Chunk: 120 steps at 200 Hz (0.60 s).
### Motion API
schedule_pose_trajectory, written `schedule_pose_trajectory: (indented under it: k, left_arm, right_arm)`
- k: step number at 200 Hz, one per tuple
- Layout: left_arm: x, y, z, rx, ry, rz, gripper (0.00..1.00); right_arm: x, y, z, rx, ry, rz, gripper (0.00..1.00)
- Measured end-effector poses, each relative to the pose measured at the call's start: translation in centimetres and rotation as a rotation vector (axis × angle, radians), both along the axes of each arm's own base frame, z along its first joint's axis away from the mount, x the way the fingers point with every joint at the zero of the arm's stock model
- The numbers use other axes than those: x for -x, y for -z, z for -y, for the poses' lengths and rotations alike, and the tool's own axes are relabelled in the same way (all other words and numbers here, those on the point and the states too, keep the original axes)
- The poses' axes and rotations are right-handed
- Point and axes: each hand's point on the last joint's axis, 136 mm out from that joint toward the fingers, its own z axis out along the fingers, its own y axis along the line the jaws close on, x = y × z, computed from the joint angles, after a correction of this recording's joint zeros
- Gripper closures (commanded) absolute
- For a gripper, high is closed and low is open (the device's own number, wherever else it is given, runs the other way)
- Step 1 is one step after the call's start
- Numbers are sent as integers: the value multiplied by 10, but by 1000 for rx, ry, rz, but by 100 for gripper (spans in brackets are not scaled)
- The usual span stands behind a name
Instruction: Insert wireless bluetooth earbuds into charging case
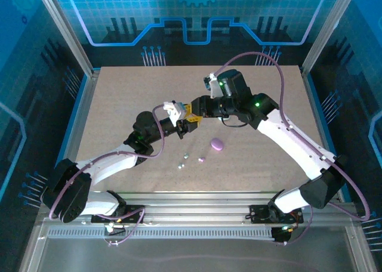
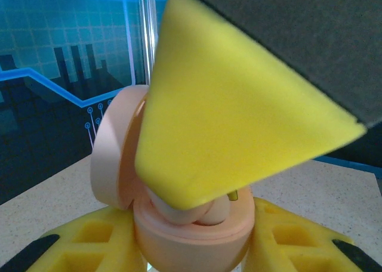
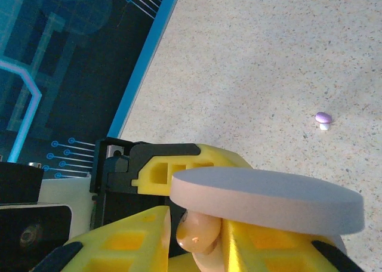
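My left gripper [image 2: 192, 251] is shut on the base of an open pink charging case [image 2: 179, 233], whose lid [image 2: 112, 155] stands up on the left. A pink earbud [image 2: 218, 215] lies in the base under one yellow finger [image 2: 239, 105] of my right gripper. In the right wrist view the right gripper [image 3: 194, 239] has its fingers slightly apart around that earbud [image 3: 200, 230], under the lid [image 3: 268, 197]; a dark gap shows on the earbud's left. In the top view both grippers, left [image 1: 188, 125] and right [image 1: 192, 110], meet above mid-table. A purple earbud [image 1: 202, 159] and two pale ones [image 1: 187, 155] [image 1: 181, 164] lie on the table.
A closed purple case [image 1: 217, 144] lies on the tabletop [image 1: 119, 105] just right of the loose earbuds. The purple earbud [image 3: 323, 119] also lies on bare table in the right wrist view. Blue enclosure walls [image 1: 71, 57] and metal posts ring the table.
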Motion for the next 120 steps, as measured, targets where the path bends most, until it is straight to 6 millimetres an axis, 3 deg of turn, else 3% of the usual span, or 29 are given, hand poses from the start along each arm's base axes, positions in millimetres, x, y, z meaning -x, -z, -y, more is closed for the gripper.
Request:
schedule_pose_trajectory:
  k: [120]
  left_arm:
    - [0, 1, 0, -1, 0, -2, 66]
  right_arm:
    - [0, -1, 8, 57, 22, 15, 68]
